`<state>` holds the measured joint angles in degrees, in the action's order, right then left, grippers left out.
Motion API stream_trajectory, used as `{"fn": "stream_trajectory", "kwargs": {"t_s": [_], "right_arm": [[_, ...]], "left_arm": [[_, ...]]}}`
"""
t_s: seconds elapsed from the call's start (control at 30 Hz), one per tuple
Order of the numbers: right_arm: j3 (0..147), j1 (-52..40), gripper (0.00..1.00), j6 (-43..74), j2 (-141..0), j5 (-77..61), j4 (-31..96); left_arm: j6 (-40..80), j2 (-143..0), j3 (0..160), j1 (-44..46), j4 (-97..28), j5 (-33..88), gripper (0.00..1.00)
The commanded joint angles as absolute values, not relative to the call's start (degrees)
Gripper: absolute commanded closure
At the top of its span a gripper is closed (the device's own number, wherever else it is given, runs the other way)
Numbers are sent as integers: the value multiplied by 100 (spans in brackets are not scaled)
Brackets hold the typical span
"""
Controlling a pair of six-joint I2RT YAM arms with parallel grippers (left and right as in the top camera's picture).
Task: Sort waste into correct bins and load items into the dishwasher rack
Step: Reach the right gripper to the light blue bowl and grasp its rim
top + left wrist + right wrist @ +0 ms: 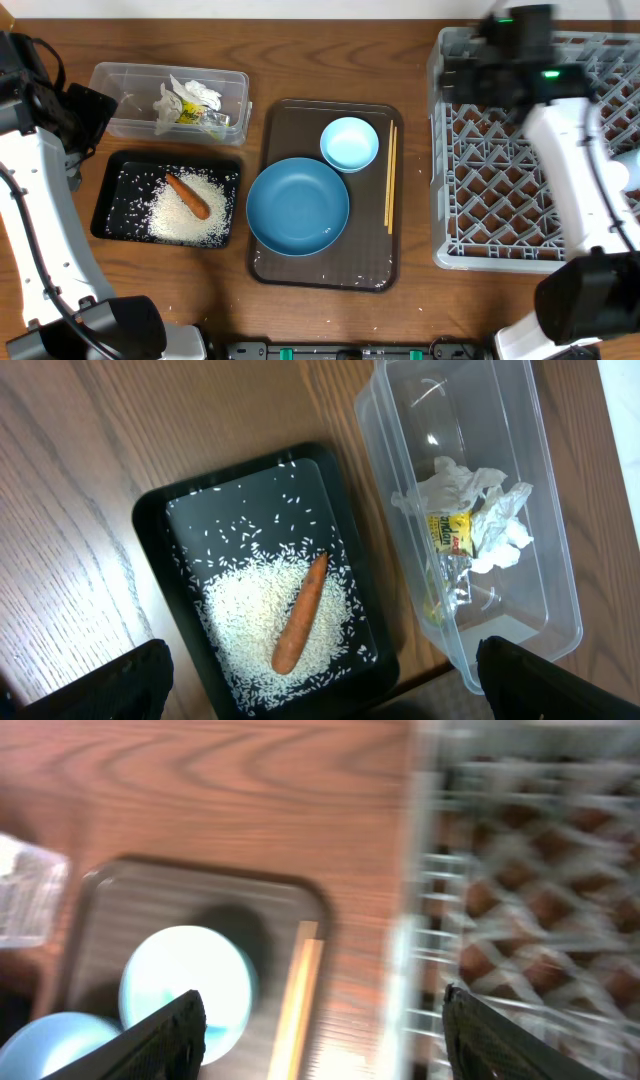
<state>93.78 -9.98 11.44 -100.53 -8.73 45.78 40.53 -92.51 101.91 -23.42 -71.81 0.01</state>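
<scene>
White rice and an orange carrot lie in the black tray. Crumpled wrappers sit in the clear tub. On the brown serving tray are the large dark-blue bowl, the small pale-blue bowl and the chopsticks. The grey rack stands at the right. My left gripper hangs open above the black tray and the carrot. My right gripper is open and empty, between the chopsticks and the rack's left wall; that view is blurred.
Bare wooden table runs between the serving tray and the rack. The right arm reaches across the rack's top left. The left arm stands at the table's left edge beside the tub.
</scene>
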Motion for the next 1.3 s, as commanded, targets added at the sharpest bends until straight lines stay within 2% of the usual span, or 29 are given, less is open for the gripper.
{"fn": "stream_trajectory", "kwargs": {"t_s": [0.0, 0.13, 0.43, 0.7, 0.93, 1.03, 1.17, 1.27], "right_arm": [[9395, -1643, 29, 1798, -10353, -399, 4397], [9395, -2329, 36, 2300, -10879, -301, 3927], [9395, -3374, 36, 2755, -11887, -123, 3247], [9395, -3795, 36, 3575, -12101, 602, 3402], [9395, -3837, 38, 3651, -12390, 714, 3339], [9395, -3837, 46, 3730, -12460, 714, 3253], [9395, -3837, 51, 3730, -12490, 731, 3247], [9395, -3837, 66, 3730, -12490, 731, 3225]], "left_arm": [[4104, -9273, 10206, -2362, -7201, -49, 1], [4104, -9273, 10206, -2362, -7199, -49, 1], [4104, -9273, 10206, -2362, -7199, -49, 1], [4104, -9273, 10206, -2362, -7199, -49, 1], [4104, -9273, 10206, -2362, -7199, -49, 1], [4104, -9273, 10206, -2362, -7199, -49, 1], [4104, -9273, 10206, -2362, -7199, -49, 1], [4104, -9273, 10206, -2362, -7199, -49, 1]]}}
